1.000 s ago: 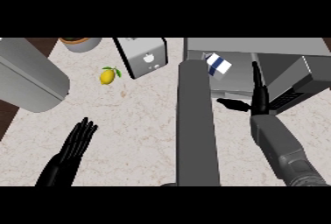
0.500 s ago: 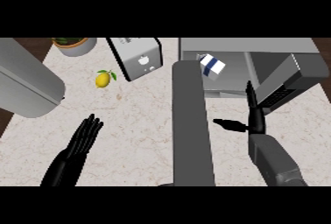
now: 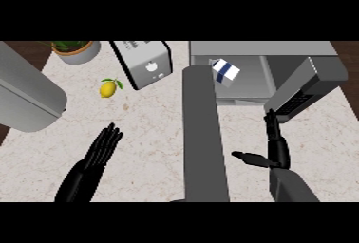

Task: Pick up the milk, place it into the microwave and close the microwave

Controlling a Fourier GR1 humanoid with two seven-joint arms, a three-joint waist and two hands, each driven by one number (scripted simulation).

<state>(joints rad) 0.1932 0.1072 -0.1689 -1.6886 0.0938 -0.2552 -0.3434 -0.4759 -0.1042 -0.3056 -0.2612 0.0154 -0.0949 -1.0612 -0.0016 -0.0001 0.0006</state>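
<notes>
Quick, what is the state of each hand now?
Left hand: open, fingers straight, holding nothing.
Right hand: open, fingers straight, thumb out, holding nothing.

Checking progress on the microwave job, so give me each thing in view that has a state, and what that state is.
Microwave: open.
Microwave door: swung out, not closed.
Milk: inside the microwave, tilted.
Right hand: open, fingers straight, pointing toward the door, holding nothing.
Left hand: open, over the counter, holding nothing.
Lemon: lying on the counter, untouched.
Potted plant: upright.
</notes>
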